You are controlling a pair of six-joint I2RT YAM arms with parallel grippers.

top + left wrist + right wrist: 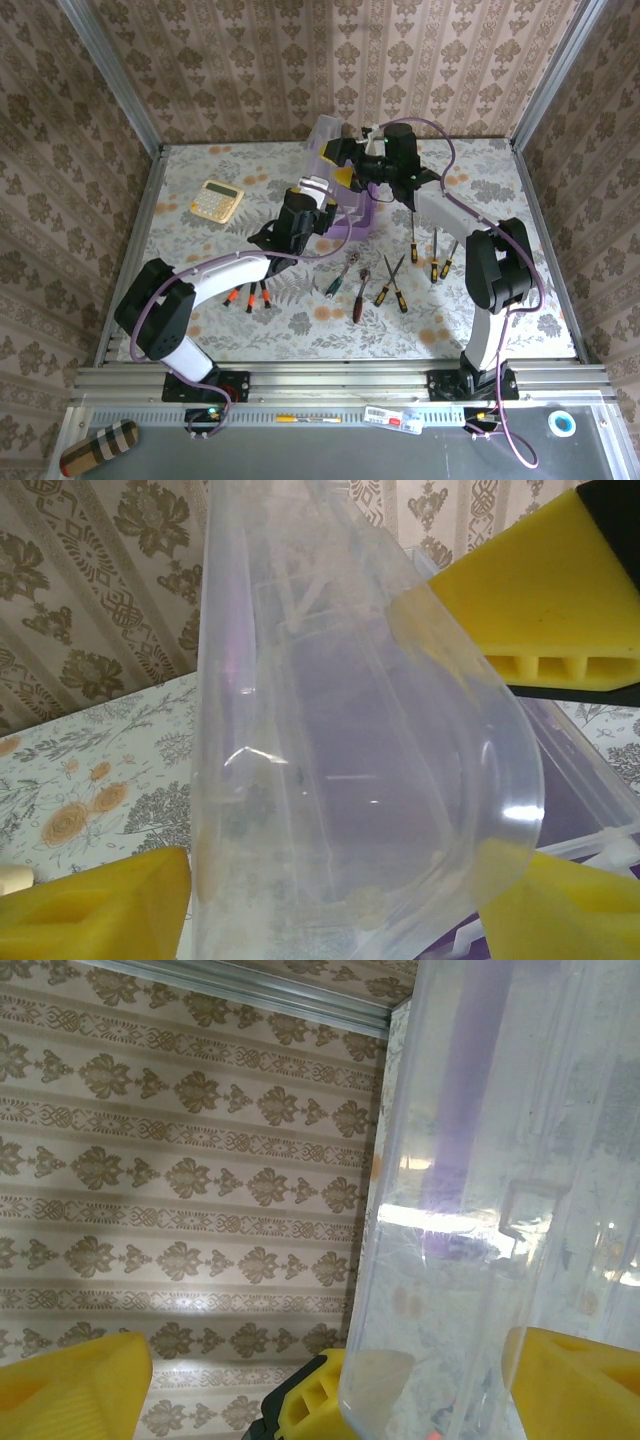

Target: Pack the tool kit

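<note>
The purple case [357, 222] stands open at the table's middle back, its clear lid [327, 133] raised. My left gripper [335, 190] reaches in from the left. In the left wrist view the clear lid [350, 730] spans the whole gap of the left gripper [335, 905], and the yellow pads are on either side of it. My right gripper [363, 160] comes from the right. It is open [330, 1390], with the lid's edge [480, 1210] near its right finger and a wide gap on the left. Screwdrivers [410, 240] and wrenches [340, 276] lie on the table.
A yellow calculator [217, 200] lies at the back left. Three orange-handled screwdrivers [252, 297] lie under the left forearm. More screwdrivers [440, 260] lie beside the right forearm. Patterned walls close in the table on three sides.
</note>
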